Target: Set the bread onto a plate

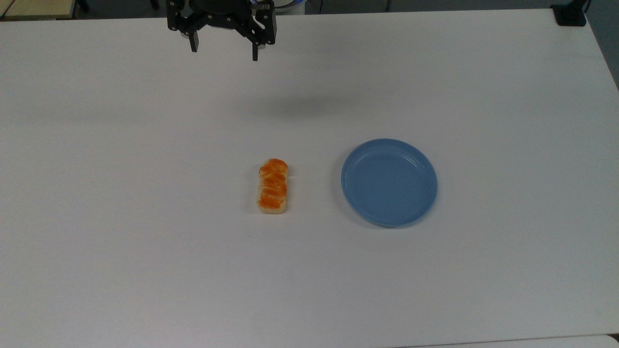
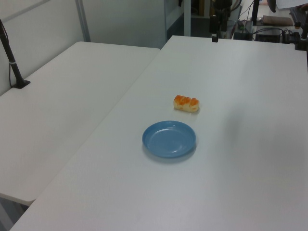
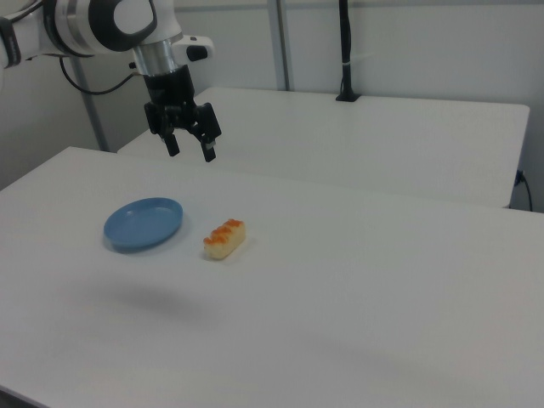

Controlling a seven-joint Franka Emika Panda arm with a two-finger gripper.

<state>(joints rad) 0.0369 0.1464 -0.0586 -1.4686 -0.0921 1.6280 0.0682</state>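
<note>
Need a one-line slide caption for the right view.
Open gripper hangs above the white table; bread lies beside the empty blue plate.

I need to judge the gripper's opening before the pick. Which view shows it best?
The right view: the gripper hangs open, in full sight above the table. The top view crops it at the edge; the left view shows a far sliver.

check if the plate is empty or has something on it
Empty. The plate shows only bare blue inside its rim; the bread lies apart on the table.

Glossy bread (image 1: 273,186); smooth plastic plate (image 1: 389,182); matt table (image 1: 145,241).
</note>
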